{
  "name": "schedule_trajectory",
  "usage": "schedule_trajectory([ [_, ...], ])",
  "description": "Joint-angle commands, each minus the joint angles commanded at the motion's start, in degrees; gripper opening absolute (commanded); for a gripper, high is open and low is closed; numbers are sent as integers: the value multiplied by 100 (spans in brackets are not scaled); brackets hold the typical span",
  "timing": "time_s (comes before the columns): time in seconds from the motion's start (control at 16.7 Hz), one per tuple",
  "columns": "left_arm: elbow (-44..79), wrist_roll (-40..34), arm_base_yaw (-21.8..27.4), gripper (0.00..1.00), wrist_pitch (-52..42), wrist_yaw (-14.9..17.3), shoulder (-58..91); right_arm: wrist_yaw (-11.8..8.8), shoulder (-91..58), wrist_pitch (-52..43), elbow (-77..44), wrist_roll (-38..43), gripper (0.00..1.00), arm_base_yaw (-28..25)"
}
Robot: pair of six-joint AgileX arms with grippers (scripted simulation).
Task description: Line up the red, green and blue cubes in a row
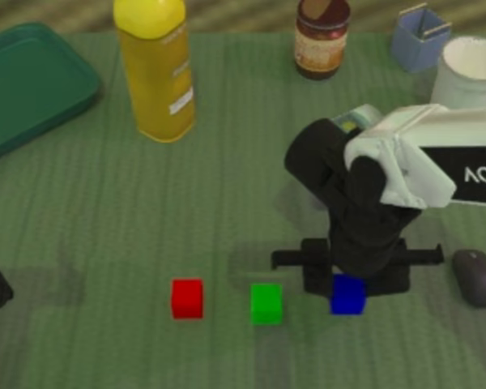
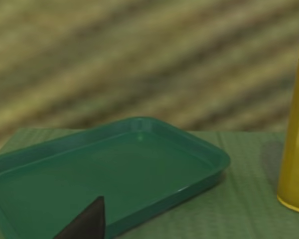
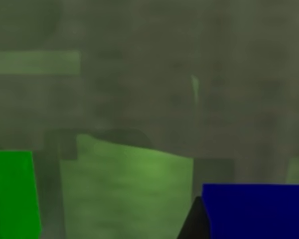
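The right hand [image 1: 347, 285] sat low over the blue cube [image 1: 347, 295], touching it; whether it clamped the cube I cannot tell.

The green cube [image 1: 266, 303] sits in the row's middle: red cube [image 1: 187, 298] to its left, blue cube [image 1: 347, 294] to its right under the right gripper [image 1: 350, 275], black mouse [image 1: 475, 276] farther right.
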State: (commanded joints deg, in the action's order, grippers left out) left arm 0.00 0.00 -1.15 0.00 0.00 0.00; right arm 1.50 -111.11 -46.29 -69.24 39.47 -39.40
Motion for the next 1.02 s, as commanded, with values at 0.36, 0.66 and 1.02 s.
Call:
schedule_trajectory([
  [0.36, 0, 0, 0, 100, 0, 0, 0, 0, 0, 0, 0, 0, 30, 0],
  [0.66, 0, 0, 0, 100, 0, 0, 0, 0, 0, 0, 0, 0, 68, 0],
  [1.02, 0, 0, 0, 100, 0, 0, 0, 0, 0, 0, 0, 0, 100, 0],
])
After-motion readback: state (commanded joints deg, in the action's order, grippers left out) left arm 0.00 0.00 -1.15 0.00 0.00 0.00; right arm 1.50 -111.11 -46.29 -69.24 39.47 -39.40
